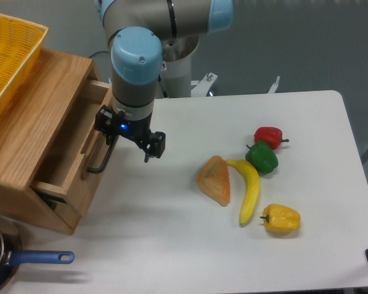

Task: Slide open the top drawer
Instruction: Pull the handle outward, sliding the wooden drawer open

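Hooking the black bar handle (104,160), gripper (130,142) with fingers either side, grip width unclear; top drawer (66,160) drawn partly out of the wooden cabinet (24,147) at left of worktop (190,245).

Matt oak top drawer (67,177) (black metal bar), glossy plastic-looking banana (250,188)

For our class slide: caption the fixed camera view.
End effector at the black handle of the partly open top drawer.
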